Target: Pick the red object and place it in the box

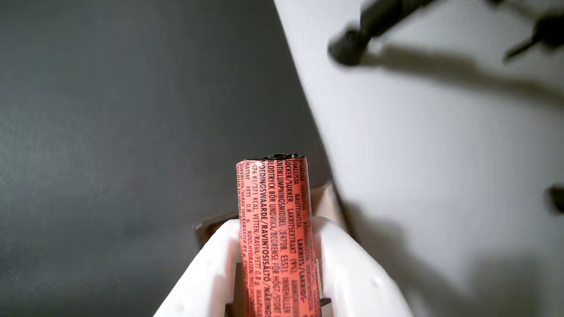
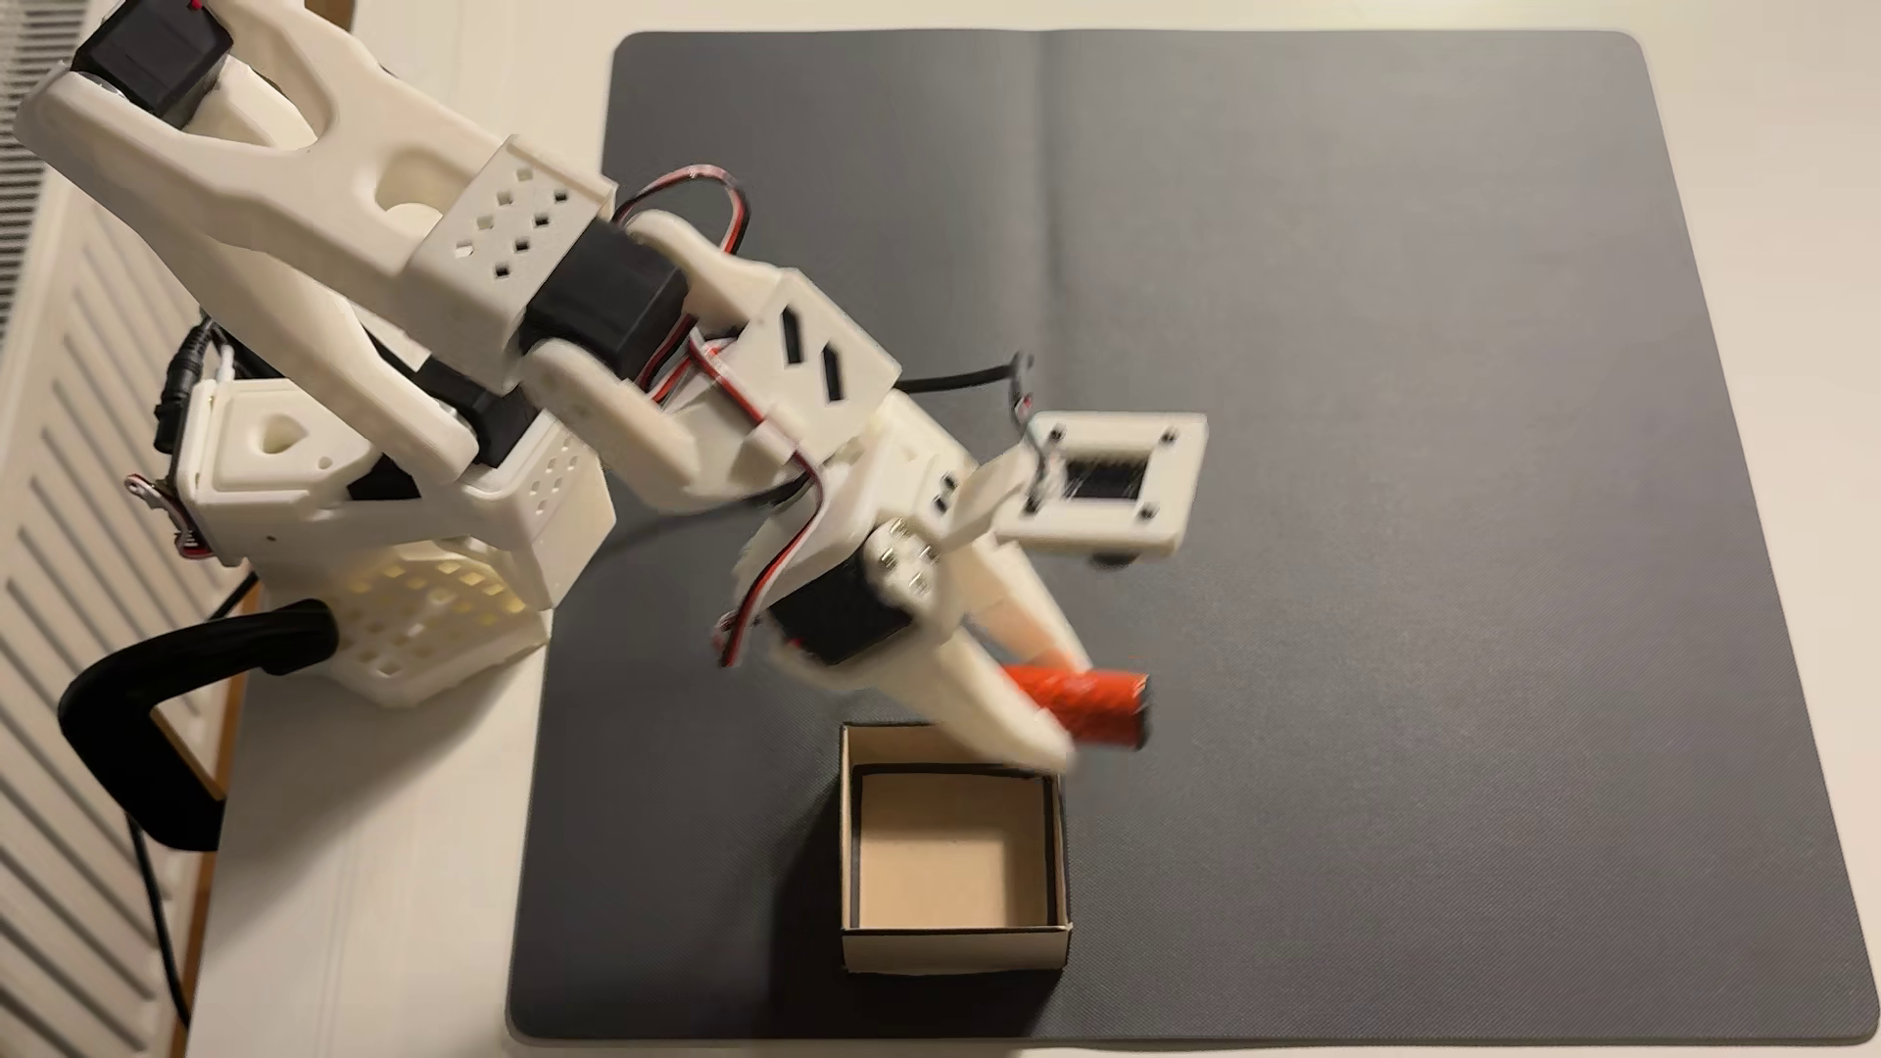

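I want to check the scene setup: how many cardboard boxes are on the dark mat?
1. The box sits open-topped near the mat's lower edge in the fixed view, just below the fingers holding the red object.

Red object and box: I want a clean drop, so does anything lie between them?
Nothing. In the fixed view the red object, clamped in the gripper, hangs past the box's far right corner, with bare dark mat beneath.

We see a dark grey mat (image 2: pixel 1323 407) lying flat on a pale table (image 2: pixel 387 916), with a white slatted panel (image 2: pixel 61 610) beside the table's left edge.
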You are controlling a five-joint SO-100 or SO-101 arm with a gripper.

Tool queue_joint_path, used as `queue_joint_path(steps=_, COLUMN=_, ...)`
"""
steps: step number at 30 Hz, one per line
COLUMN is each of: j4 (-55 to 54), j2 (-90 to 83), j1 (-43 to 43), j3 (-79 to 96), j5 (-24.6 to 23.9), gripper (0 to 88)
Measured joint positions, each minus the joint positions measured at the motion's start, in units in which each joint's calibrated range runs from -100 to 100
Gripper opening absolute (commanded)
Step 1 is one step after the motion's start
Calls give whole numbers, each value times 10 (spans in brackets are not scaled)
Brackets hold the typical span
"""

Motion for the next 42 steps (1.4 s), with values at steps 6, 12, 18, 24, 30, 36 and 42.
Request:
queue_joint_path(steps=6, j4=0, j2=-53, j1=2, j3=61, j5=1, gripper=69)
queue_joint_path(steps=12, j4=2, j2=-100, j1=0, j3=80, j5=2, gripper=69)
queue_joint_path(steps=18, j4=2, j2=-126, j1=1, j3=95, j5=2, gripper=71)
queue_joint_path(steps=24, j4=2, j2=-128, j1=11, j3=96, j5=2, gripper=141)
queue_joint_path(steps=30, j4=2, j2=-129, j1=14, j3=96, j5=2, gripper=185)
queue_joint_path(steps=36, j4=2, j2=-129, j1=10, j3=96, j5=2, gripper=195)
queue_joint_path(steps=42, j4=2, j2=-129, j1=-15, j3=96, j5=-28, gripper=158)
